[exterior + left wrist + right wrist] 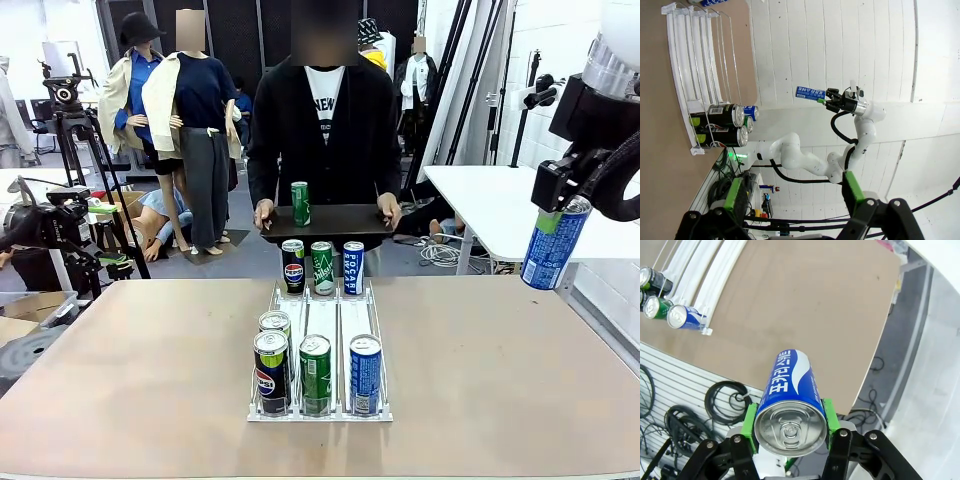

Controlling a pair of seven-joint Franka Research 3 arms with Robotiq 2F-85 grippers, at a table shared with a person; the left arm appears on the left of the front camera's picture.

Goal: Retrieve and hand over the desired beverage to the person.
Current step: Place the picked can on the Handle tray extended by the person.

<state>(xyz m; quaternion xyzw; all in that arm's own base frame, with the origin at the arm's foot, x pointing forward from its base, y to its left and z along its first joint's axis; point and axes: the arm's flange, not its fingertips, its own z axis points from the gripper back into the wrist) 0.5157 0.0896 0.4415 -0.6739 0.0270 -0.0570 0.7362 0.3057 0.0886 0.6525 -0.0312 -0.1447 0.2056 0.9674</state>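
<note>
We see the right gripper (790,432) clenched on a blue can (790,395), its green pads (751,421) pressed against the can's sides near the top; in the front view that blue can (555,243) hangs tilted at the right edge, raised well above the table (500,360); the left gripper (790,197) stands released, its green-padded fingers spread apart with nothing between them, and its wrist view catches the far arm holding the can (810,93) sideways against a white wall; on the table sits a white rack (320,410) with three lanes, a dark cola can (271,372), a green can (315,374) and a blue can at its near end, three more at the far end; beyond the table stands the person (325,120) in a black jacket, both hands on a dark tray (325,222) that carries one upright green can (300,203).
</note>
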